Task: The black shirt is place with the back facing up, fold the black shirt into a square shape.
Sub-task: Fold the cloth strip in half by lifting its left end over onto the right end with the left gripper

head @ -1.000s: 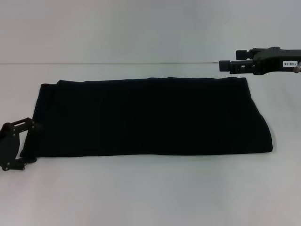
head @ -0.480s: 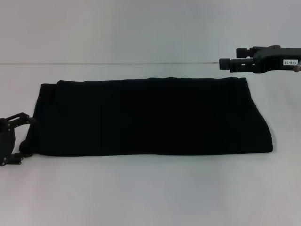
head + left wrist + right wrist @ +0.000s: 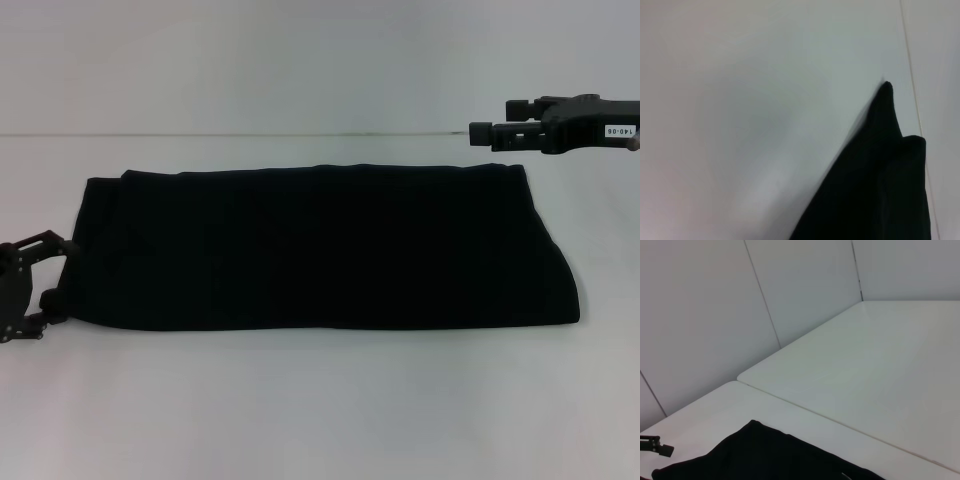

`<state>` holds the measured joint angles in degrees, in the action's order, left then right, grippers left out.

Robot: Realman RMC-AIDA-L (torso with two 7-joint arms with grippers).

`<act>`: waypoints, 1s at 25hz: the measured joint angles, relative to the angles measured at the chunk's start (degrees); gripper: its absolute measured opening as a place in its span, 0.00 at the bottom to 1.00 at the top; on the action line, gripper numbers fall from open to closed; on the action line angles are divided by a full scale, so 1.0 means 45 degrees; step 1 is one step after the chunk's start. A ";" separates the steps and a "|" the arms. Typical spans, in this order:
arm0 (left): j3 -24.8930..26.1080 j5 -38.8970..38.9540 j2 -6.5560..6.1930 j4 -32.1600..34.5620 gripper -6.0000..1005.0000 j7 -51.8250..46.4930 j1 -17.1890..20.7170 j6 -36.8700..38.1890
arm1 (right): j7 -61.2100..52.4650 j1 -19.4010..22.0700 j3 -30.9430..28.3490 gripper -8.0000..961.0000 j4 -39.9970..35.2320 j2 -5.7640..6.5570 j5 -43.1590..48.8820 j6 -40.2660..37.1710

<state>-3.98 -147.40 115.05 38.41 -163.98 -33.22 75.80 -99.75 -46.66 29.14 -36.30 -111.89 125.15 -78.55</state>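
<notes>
Already the black shirt (image 3: pixel 320 250) is found folded into a long band on the white table (image 3: pixel 320 410), the squaring fold outstanding; the left gripper (image 3: pixel 40 280), fingers spread, is stationed at its left end, the right gripper (image 3: pixel 480 132), fingers also spread, above its far right corner.

The black shirt (image 3: pixel 320 250) before me is soft cloth, matt and plain, taking no shine. The table (image 3: pixel 320 410) under it is smooth white, faintly glossy. My left gripper (image 3: pixel 30 285) and right gripper (image 3: pixel 480 133) look like hard matt black plastic.
</notes>
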 joint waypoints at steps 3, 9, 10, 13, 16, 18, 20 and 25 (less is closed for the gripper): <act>-0.0028 -0.0040 0.0000 0.0007 0.93 0.0327 0.0006 -0.0011 | 0.0012 -0.0001 0.0009 0.97 0.0000 0.0002 0.0000 -0.0001; -0.0049 -0.0090 -0.0001 0.0055 0.93 0.0598 0.0117 0.0078 | 0.0018 -0.0007 0.0020 0.97 0.0000 0.0003 0.0000 -0.0006; -0.0036 -0.0091 -0.0001 0.0056 0.93 0.0578 0.0129 0.0130 | 0.0018 -0.0014 0.0017 0.97 0.0000 0.0003 0.0000 -0.0006; -0.0028 -0.0106 -0.0001 0.0038 0.93 0.0453 0.0161 0.0311 | 0.0018 -0.0022 0.0010 0.97 0.0000 0.0004 0.0000 -0.0002; -0.0057 -0.0126 0.0002 -0.0012 0.92 0.0310 0.0179 0.0385 | 0.0018 -0.0028 -0.0005 0.97 0.0000 0.0018 0.0000 0.0003; -0.0091 -0.0133 0.0012 -0.0098 0.92 0.0264 0.0194 0.0384 | 0.0020 -0.0036 -0.0010 0.97 0.0000 0.0024 0.0000 0.0012; -0.0111 -0.0137 0.0016 -0.0231 0.92 0.0258 0.0204 0.0303 | 0.0032 -0.0039 -0.0011 0.97 0.0000 0.0024 0.0000 0.0016; -0.0113 -0.0137 0.0020 -0.0340 0.92 0.0276 0.0204 0.0008 | 0.0067 -0.0066 -0.0012 0.97 0.0000 0.0022 0.0000 0.0021</act>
<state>-4.49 -148.01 115.13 36.88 -162.74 -32.31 75.83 -99.45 -46.95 29.09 -36.30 -111.79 125.15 -78.46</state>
